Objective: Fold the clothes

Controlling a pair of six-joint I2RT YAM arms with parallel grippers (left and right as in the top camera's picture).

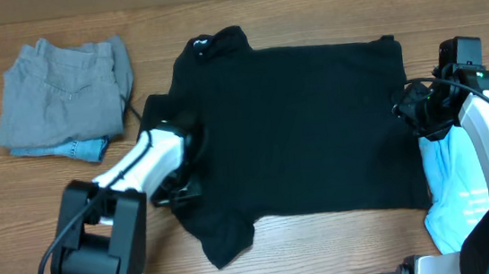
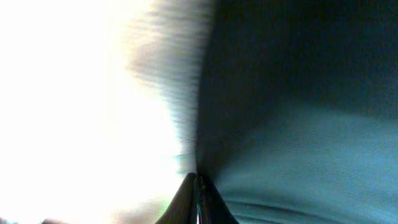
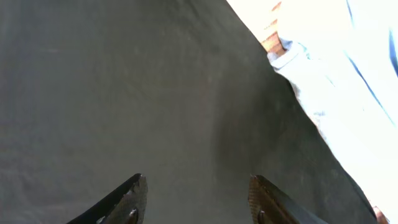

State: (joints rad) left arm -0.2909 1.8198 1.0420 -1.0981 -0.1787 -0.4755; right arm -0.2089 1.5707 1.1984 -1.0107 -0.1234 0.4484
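Spread flat mid-bench (image 1: 326, 237): black shirt (image 1: 297, 123). Folded at left, a narrow gap away: grey piece (image 1: 65, 100) over denim piece (image 1: 84, 151). Bunched at right edge: light-blue tee (image 1: 452, 189). Left claw (image 2: 197, 199): together, clamped on black shirt's left edge. Right claw (image 3: 196, 199): apart, over black shirt's right edge, beside light-blue tee.

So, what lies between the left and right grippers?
Only the black shirt, spread flat, from the left gripper to the right gripper; the overhead view shows it.
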